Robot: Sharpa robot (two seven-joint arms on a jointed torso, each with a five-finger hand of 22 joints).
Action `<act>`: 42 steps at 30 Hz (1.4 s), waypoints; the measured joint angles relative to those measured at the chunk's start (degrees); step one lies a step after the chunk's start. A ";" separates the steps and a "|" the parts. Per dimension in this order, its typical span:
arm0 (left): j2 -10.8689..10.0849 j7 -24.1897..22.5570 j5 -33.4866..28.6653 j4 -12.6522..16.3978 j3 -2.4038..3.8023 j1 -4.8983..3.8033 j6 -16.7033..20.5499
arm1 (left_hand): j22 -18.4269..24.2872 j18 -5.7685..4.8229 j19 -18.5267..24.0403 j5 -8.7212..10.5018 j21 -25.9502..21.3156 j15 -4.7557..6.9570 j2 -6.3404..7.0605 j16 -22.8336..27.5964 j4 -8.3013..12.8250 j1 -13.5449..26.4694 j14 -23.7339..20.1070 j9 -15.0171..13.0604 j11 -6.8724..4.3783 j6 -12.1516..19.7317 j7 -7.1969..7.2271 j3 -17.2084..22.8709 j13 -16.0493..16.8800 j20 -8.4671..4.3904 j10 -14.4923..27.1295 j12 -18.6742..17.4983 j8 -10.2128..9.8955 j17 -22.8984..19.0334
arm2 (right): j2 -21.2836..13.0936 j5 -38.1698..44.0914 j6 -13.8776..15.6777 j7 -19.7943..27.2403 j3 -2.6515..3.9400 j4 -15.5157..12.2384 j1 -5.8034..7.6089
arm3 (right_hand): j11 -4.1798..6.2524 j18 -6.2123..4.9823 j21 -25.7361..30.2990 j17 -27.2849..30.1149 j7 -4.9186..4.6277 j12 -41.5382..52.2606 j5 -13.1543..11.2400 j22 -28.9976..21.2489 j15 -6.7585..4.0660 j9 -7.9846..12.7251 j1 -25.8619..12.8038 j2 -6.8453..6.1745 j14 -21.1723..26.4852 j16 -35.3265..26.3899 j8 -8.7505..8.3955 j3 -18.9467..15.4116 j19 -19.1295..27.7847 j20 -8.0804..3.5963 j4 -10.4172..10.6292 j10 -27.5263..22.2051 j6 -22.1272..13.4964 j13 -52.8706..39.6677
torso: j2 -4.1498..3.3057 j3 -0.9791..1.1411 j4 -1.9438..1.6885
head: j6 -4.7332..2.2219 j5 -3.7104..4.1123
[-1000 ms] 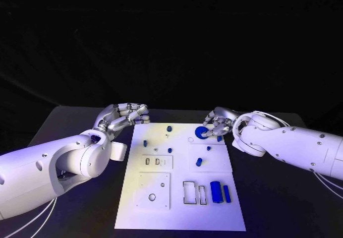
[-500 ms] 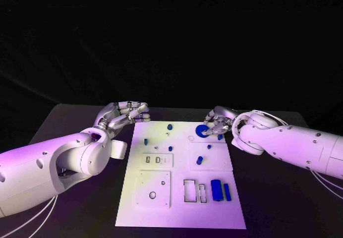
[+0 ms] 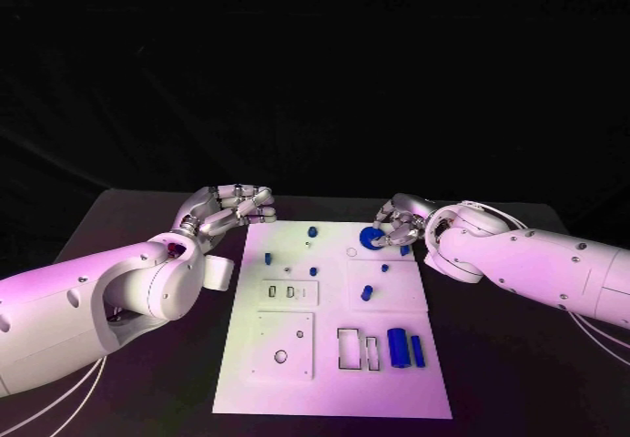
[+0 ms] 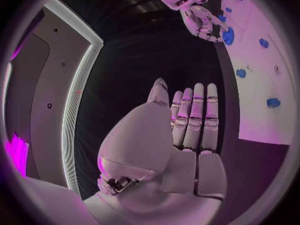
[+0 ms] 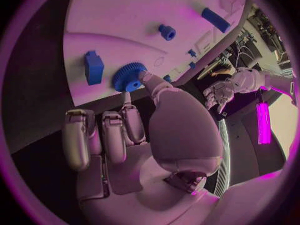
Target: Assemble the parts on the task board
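Little has moved since the earlier frames: your right hand [image 3: 398,225] has only settled a touch closer over the blue gear [image 3: 371,239], and your left hand [image 3: 231,209] stays where it was. You keep the right hand's fingertips [image 5: 145,76] on the gear, which lies at the far right corner of the task board [image 3: 335,382], probably to grasp it and carry it left across the board; whether it truly pinches the gear or merely presses on it, I cannot tell. The gear lies flat, its axis standing up from the board, its toothed rim facing outward all round. Just beside it on the board's edge sits a small blue block [image 5: 94,67]. Your left hand hovers off the board's far left corner, fingers drawn together and holding nothing, likely parked clear until needed. Near the board's near right corner, two blue bars [image 3: 406,350] lie side by side, long axes running toward the gear.
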State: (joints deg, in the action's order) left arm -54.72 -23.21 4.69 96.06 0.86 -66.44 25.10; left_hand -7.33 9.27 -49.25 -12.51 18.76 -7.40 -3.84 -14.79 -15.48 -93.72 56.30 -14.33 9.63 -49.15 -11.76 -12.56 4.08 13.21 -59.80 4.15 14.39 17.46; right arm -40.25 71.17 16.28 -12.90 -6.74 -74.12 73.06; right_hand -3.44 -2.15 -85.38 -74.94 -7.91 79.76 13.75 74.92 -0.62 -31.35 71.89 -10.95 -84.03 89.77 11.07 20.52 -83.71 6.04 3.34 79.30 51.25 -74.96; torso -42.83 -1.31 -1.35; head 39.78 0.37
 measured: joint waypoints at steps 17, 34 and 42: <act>-0.07 0.21 -0.01 -0.02 0.00 0.00 -0.12 | 0.08 0.00 0.00 0.00 0.00 -0.30 0.00 0.00 -0.16 0.00 -0.30 -0.09 0.00 0.00 0.00 -0.16 0.00 0.00 0.00 -0.22 0.00 0.06 | -0.50 7.89 4.63 -1.81 -0.14 -3.34 -0.46 | 0.73 -0.01 -1.58 0.01 0.80 3.10 1.50 -0.01 0.00 0.54 -1.07 -1.09 0.00 0.00 0.21 7.51 -0.22 -0.22 0.05 3.20 2.87 0.01 | 0.01 0.03 0.02 | 0.12 -0.06; 0.15 0.27 -0.01 -0.41 0.00 0.00 -0.19 | 0.07 0.00 0.00 0.00 0.00 -0.30 0.00 0.00 -0.16 0.00 -0.30 -0.07 0.00 0.00 0.00 -0.16 0.00 0.00 0.00 -0.21 0.00 0.05 | 1.01 16.91 11.35 -4.44 0.04 -12.05 0.62 | 0.99 0.91 -2.49 0.02 0.86 3.76 2.80 0.03 0.00 0.32 -1.68 -1.85 0.00 0.00 0.39 9.07 -0.41 -0.41 -0.10 3.92 3.72 0.02 | 0.04 -0.01 0.00 | 0.02 -0.12; 0.34 0.27 -0.02 -0.41 0.00 0.00 -0.20 | 0.06 0.00 0.00 0.00 0.00 -0.30 0.00 0.00 -0.16 0.00 -0.30 -0.07 0.00 0.00 0.00 -0.16 0.00 0.00 0.00 -0.21 0.00 0.05 | 6.14 19.04 11.49 -4.98 -0.36 -10.14 0.43 | 0.99 0.91 -2.49 0.02 0.96 3.76 2.80 0.02 0.00 0.32 -1.90 -2.07 0.00 0.00 0.43 9.17 -0.41 -0.41 0.01 3.91 3.82 0.03 | -0.07 -0.04 -0.16 | -0.11 -0.37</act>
State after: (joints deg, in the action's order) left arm -54.39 -22.93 4.67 95.65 0.86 -66.44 24.90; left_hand -7.27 9.27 -49.25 -12.51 18.76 -7.70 -3.84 -14.79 -15.65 -93.72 56.00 -14.40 9.63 -49.15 -11.76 -12.72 4.08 13.21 -59.80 3.94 14.39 17.51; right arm -34.11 90.20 27.77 -17.89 -7.11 -84.26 73.49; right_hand -2.45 -1.24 -87.87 -74.92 -6.96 83.52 16.55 74.94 -0.62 -31.03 69.99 -13.02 -84.03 89.77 11.51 29.69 -84.12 5.63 3.34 83.22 55.07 -74.93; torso -42.90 -1.35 -1.51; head 39.67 -0.01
